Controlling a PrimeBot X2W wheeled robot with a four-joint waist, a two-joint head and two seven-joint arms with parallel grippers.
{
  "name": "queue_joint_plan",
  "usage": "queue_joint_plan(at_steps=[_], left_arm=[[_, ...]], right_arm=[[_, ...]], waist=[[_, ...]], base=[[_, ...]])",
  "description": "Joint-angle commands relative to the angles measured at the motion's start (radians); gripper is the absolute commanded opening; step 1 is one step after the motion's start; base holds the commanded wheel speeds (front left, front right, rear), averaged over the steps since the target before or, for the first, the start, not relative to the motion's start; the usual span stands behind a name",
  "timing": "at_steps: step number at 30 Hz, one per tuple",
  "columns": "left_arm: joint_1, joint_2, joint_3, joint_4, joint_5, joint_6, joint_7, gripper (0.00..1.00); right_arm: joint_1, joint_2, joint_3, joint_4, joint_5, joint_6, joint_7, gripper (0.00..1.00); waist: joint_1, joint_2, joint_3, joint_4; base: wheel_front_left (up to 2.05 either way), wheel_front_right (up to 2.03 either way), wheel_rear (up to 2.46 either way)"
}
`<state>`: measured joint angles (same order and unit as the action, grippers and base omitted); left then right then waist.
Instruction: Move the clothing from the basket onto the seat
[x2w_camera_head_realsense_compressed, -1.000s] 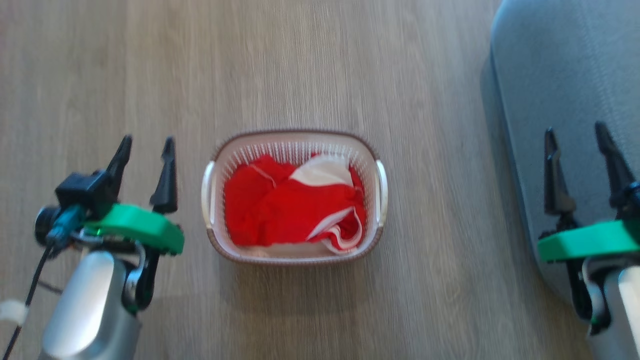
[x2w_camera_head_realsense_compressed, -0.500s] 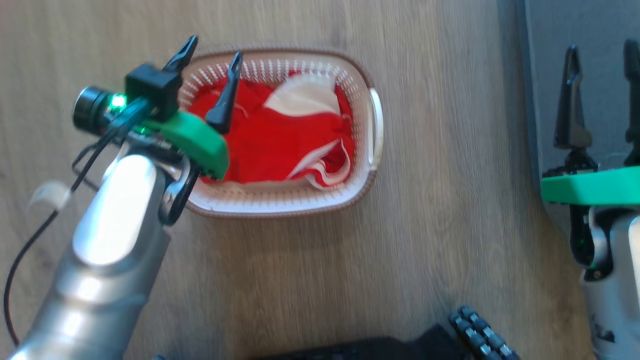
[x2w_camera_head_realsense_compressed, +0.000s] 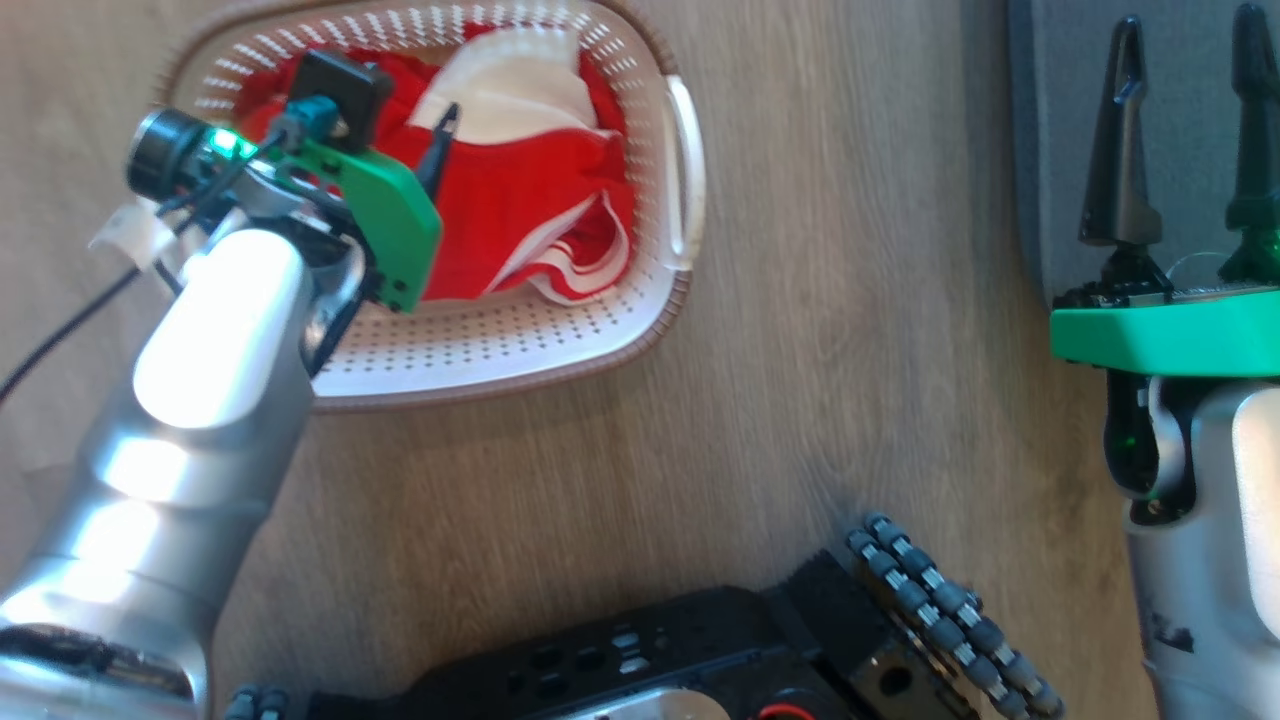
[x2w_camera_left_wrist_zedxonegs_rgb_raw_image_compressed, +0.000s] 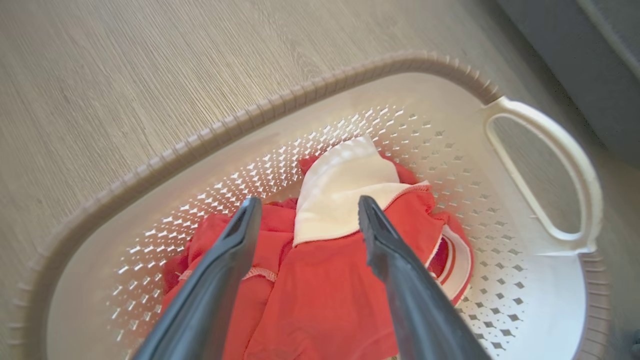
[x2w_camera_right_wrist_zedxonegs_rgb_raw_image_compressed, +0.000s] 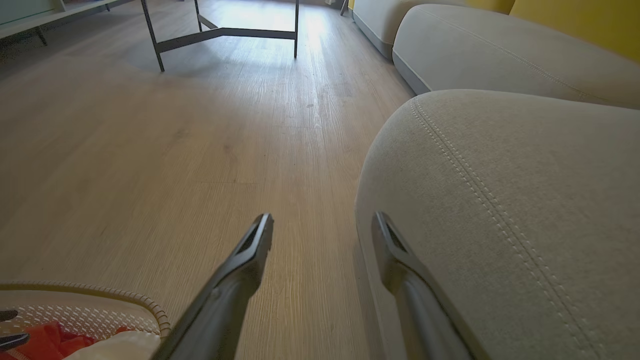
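— On the wood floor (x2w_camera_head_realsense_compressed: 850, 300), upper left of the head view: basket (x2w_camera_head_realsense_compressed: 480, 340), upright, all clothing (x2w_camera_head_realsense_compressed: 520, 200) inside. Agree?
— Yes. Red pile with striped trim at the near right, and the white piece (x2w_camera_left_wrist_zedxonegs_rgb_raw_image_compressed: 345, 190) lying on top toward the far wall. Nothing on the seat (x2w_camera_head_realsense_compressed: 1060, 150).
— Where's the seat?
— Right of the basket, with a strip of floor between them. Not touching.
— Left gripper (x2w_camera_left_wrist_zedxonegs_rgb_raw_image_compressed: 308, 202)?
— Fingers spread wide, nothing between them. It is reaching into the basket over the red fabric, with both tips near the white piece's edge. Can't tell whether they touch the cloth.
— Right gripper (x2w_camera_head_realsense_compressed: 1190, 20)?
— Also spread, and empty. It hangs at the seat's rounded edge, well away from the basket. The head view puts both fingers over the grey cushion.
— Anything else?
— The robot's dark base (x2w_camera_head_realsense_compressed: 650, 650) at the bottom edge, with a roller wheel (x2w_camera_head_realsense_compressed: 940, 600). The right wrist view shows a basket corner at lower left, a metal table frame (x2w_camera_right_wrist_zedxonegs_rgb_raw_image_compressed: 225, 32) far off, and a second cushion (x2w_camera_right_wrist_zedxonegs_rgb_raw_image_compressed: 500, 50) behind the seat.
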<state>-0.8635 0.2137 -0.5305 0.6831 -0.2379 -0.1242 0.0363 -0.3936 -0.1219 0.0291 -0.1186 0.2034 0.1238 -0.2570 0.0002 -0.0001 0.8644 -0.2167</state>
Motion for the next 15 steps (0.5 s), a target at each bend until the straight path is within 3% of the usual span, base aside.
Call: queue_joint_plan(at_steps=[1,15], left_arm=[[-0.013,0.028,0.017,-0.010,0.002,-0.003,0.005,1.00],[-0.126,0.055,0.004,0.177,-0.021,-0.005,0.006,1.00]], right_arm=[[0.017,0.006,0.013,-0.034,-0.003,0.007,-0.005,1.00],[0.032,0.043,0.022,-0.074,-0.008,0.007,-0.005,1.00]], waist=[[-0.0002,0.0001,0.032,-0.028],[-0.0002,0.0001,0.104,-0.100]], base=[[0.00,0.00,0.00],[0.00,0.00,0.00]])
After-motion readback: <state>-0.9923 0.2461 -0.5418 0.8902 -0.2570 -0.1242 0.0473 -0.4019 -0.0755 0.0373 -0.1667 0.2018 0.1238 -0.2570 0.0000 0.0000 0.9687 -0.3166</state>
